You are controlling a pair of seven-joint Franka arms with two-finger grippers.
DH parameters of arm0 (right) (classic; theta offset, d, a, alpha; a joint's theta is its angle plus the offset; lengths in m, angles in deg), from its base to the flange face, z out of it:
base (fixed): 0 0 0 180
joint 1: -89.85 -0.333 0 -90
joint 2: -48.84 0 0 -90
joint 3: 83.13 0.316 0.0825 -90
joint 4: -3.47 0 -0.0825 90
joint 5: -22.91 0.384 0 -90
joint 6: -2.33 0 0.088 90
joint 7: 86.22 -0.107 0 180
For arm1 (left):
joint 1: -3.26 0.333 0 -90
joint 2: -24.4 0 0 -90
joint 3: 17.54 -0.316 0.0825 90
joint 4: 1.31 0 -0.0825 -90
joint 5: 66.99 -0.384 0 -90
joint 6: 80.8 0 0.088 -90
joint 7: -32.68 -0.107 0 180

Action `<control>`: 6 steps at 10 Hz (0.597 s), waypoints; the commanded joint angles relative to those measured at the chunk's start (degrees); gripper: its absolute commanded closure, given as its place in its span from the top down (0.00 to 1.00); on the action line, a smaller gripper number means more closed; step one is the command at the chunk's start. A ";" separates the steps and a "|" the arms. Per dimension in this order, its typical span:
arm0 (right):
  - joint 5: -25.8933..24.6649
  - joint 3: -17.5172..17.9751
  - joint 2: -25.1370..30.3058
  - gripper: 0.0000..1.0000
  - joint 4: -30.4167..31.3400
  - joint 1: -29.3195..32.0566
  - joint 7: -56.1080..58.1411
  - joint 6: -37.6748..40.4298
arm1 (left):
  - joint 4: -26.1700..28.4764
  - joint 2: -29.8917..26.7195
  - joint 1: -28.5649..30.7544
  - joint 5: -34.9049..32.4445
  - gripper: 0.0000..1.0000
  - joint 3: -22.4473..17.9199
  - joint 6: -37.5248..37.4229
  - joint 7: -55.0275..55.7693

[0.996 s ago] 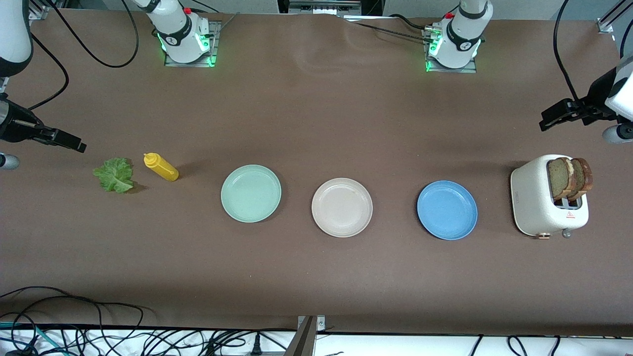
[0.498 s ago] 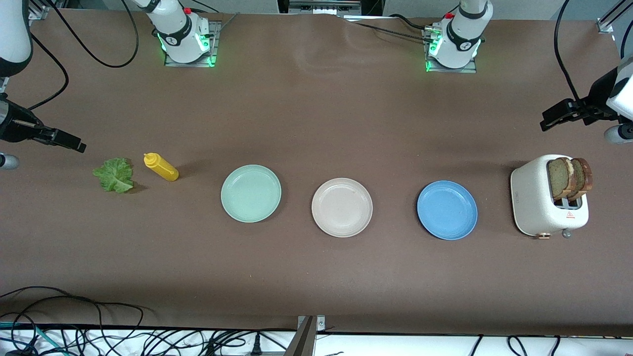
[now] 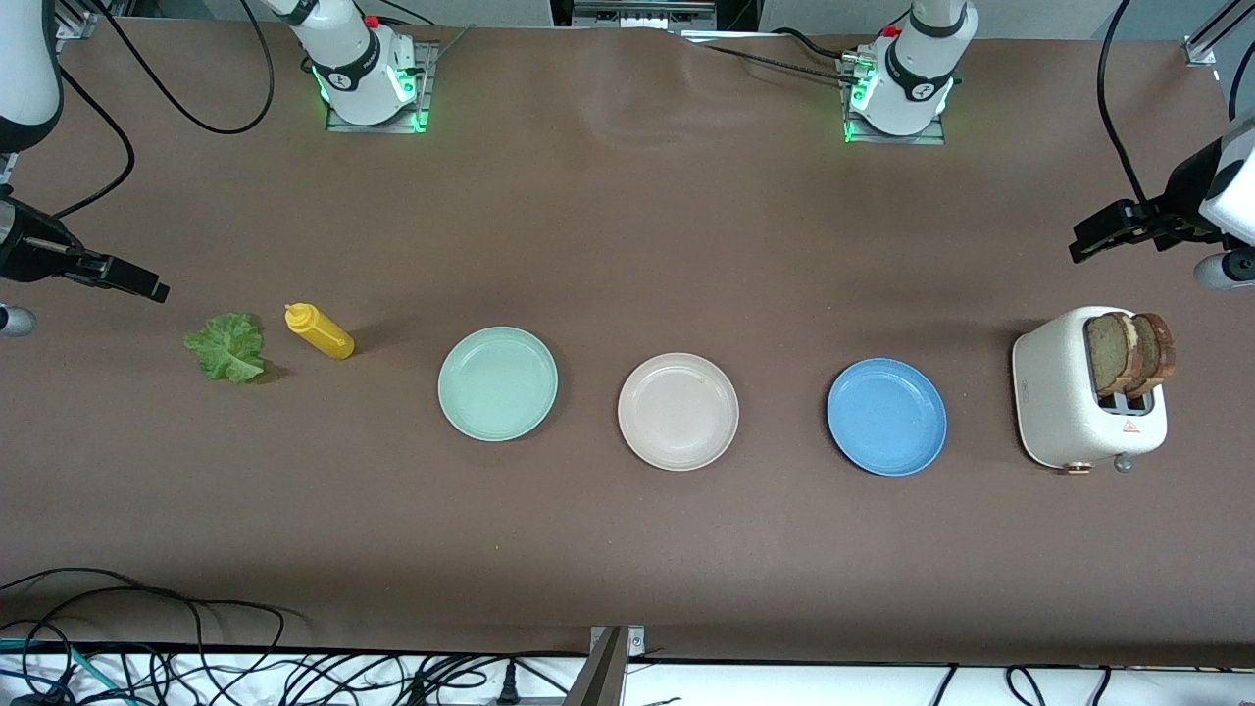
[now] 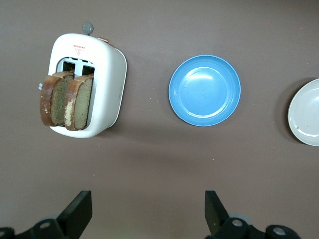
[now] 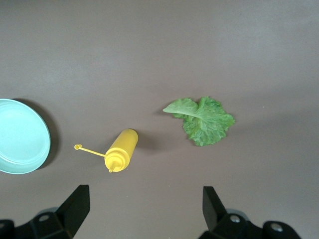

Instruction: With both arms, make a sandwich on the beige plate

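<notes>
The beige plate (image 3: 677,411) lies bare on the bench (image 3: 627,549) between the mint plate (image 3: 497,383) and the blue plate (image 3: 886,416). Two bread slices (image 3: 1129,353) stand in the toaster (image 3: 1064,407) at the left arm's end; the lettuce (image 3: 226,346) lies beside the yellow bottle (image 3: 320,331) at the right arm's end. The left pincer (image 4: 148,215) hangs released over the bench near the toaster, and the right pincer (image 5: 144,211) hangs released near the lettuce, neither grasping anything.

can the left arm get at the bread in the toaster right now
Probably yes. The left pincer hangs open over bare table beside the toaster, and both bread slices stand well out of the slots with nothing over them.
</notes>
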 commanded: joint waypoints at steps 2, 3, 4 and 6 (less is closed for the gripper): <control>-0.69 0.23 0.37 1.00 0.47 0.38 0.59 0.10 | -1.82 3.07 0.56 0.87 1.00 -0.17 1.00 -0.18; -0.60 0.23 0.37 1.00 0.48 0.38 0.59 0.10 | -1.82 4.65 0.56 0.00 1.00 -0.43 1.36 -0.27; -0.60 0.23 0.29 1.00 0.56 0.38 0.59 0.10 | -1.91 5.62 0.74 -0.97 1.00 -1.30 1.54 -0.36; -0.60 0.05 0.28 1.00 0.56 0.47 1.02 0.27 | -2.86 8.17 1.62 -1.24 1.00 -1.66 2.24 -0.36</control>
